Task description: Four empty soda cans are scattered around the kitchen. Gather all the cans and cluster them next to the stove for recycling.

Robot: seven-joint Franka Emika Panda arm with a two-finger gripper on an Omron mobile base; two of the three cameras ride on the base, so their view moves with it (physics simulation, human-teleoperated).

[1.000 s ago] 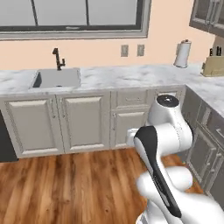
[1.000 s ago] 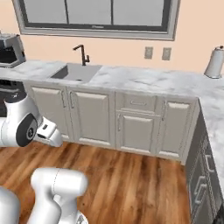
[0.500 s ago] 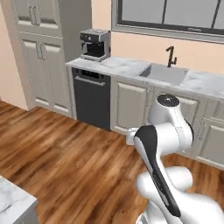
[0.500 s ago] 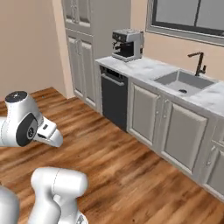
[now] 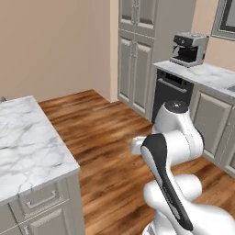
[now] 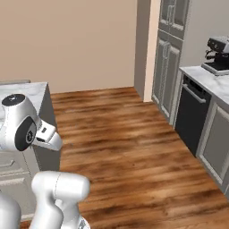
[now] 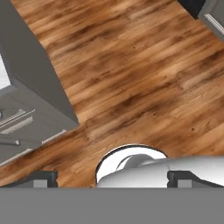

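The soda cans and the stove are out of view. My gripper point(image 7: 113, 179) points down at the wooden floor point(image 7: 131, 74). Its two dark fingertips point(image 7: 43, 178) stand far apart at the bottom of the hand view, so it is open and holds nothing. In the left base view the white arm point(image 5: 172, 137) is folded close over the base, and the right base view has it point(image 6: 22, 127) at the left.
A marble-topped island point(image 5: 27, 137) with grey drawers point(image 7: 26, 118) stands close on the left. Along the right wall are a black dishwasher point(image 6: 192, 116), a coffee machine point(image 5: 188, 48) on the counter and tall grey cabinets point(image 6: 167, 53). Open wooden floor point(image 5: 101, 133) lies between.
The whole picture has swung left: the sink, window and counter have slid out, and the island and tall cabinets have come in. The base turned. The arm's pose and the open gripper are unchanged.
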